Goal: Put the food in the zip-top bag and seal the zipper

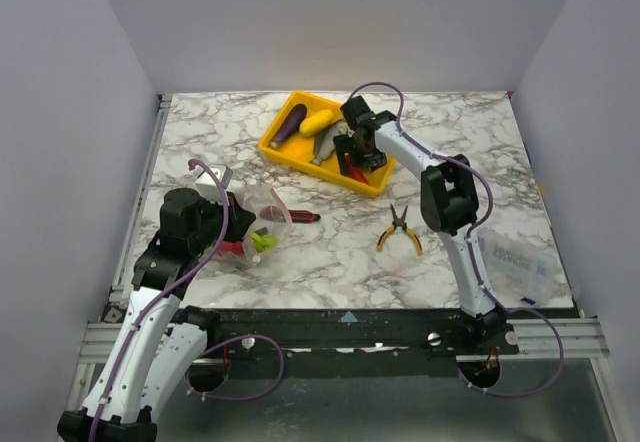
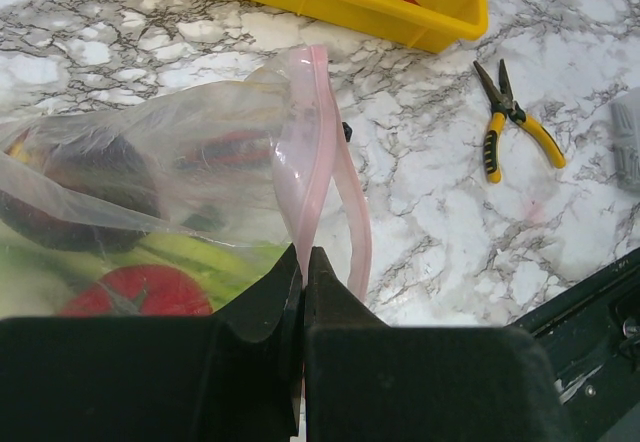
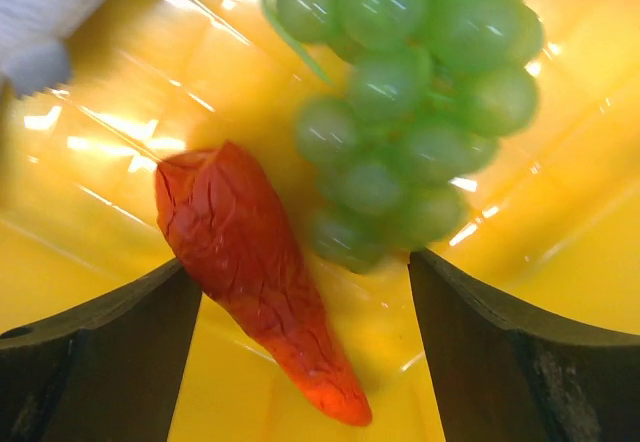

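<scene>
Left pinches, right spreads

Near-left of the yellow tray (image 2: 380,12), the left gripper (image 2: 303,262) is pressed together on the zipper (image 2: 318,132) of the zip-top bag (image 2: 150,162), which lies on the table (image 2: 450,212) with a tomato (image 2: 140,290) inside. Inside the tray, the right gripper (image 3: 305,292) stands spread either side of the red chili (image 3: 240,252), just beside green grapes (image 3: 400,92).

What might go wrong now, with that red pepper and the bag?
The red chili lies beside the green grapes between the open right jaws; they could catch both. The left jaws pinch the zip-top bag only by its thin zipper edge, so it may slip or its mouth sag shut.
</scene>
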You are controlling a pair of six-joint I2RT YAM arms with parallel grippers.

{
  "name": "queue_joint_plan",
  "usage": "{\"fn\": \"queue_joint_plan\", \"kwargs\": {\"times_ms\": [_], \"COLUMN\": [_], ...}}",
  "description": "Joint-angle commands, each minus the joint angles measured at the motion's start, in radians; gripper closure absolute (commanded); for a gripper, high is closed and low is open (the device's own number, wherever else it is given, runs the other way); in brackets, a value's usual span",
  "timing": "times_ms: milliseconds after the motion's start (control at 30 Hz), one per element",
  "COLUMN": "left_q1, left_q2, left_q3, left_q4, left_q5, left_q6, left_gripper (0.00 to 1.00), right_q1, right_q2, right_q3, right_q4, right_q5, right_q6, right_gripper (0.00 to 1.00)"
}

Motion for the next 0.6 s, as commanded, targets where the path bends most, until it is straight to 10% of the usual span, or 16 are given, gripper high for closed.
{"fn": "queue_joint_plan", "kwargs": {"times_ms": [0,567], "left_q1": [-0.002,-0.003], "left_q2": [-0.01,-0.01], "left_q3": [0.0,0.0], "left_q4": [0.028,0.023], "left_q5": [0.027,0.012], "left_q6": [-0.004,-0.001], "left_gripper": [1.0,1.0], "right_q1": [-0.005,-0.006], "right_q2": [-0.056,-0.252], "right_q3": [-0.082,-0.3], "right_q4": [0.015,0.379], "right_q5": [0.139,0.117], "right_q6": [0.023,0.073], "right_gripper": [0.18,0.82]}}
